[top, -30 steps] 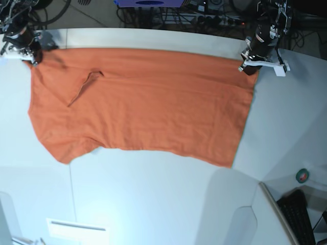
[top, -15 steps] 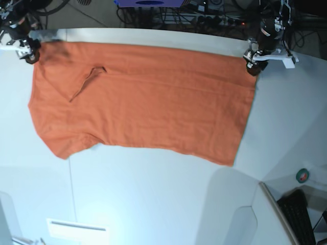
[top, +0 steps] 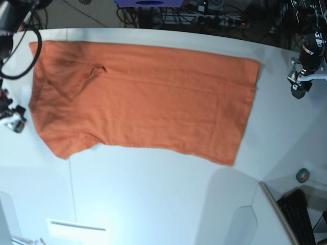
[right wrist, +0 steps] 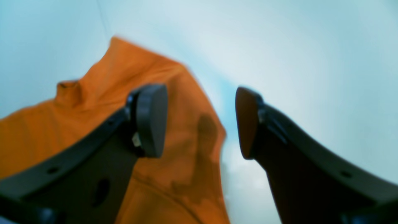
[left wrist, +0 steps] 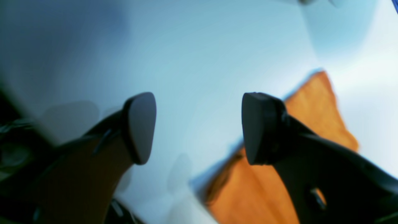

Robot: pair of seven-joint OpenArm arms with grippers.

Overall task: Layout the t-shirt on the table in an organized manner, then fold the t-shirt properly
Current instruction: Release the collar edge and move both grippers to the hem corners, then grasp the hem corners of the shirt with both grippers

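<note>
The t-shirt (top: pixel 143 102) lies spread flat across the upper middle of the base view, reaching from the upper left corner of the tabletop (top: pixel 153 199) to the upper right, its long edges roughly parallel to the far rim. It looks already doubled lengthwise: one sleeve corner juts toward the lower left, and a small dark pucker, apparently the neckline, sits near the upper left of the cloth. The left hand (left wrist: pixel 199 127) is at the right edge of the base view, clear of the cloth; in its own camera the two fingers stand wide apart with nothing between them, bare white surface behind and an orange corner only in the lower right. The right hand (right wrist: pixel 200 121) is at the left edge of the base view, just beside the shirt's left border; its wrist picture shows the jaws wide and empty, with orange fabric lying under the left-of-frame finger (right wrist: pixel 150 119) and not pinched. So the laying-out part seems done, and probably a first fold too, since the cloth reads as one smooth band with few wrinkles. What is left, as I judge it, is tucking the protruding sleeve and bringing one end over the other to make a compact packet. Both wrist pictures are blurred, so fine creases cannot be made out.
</note>
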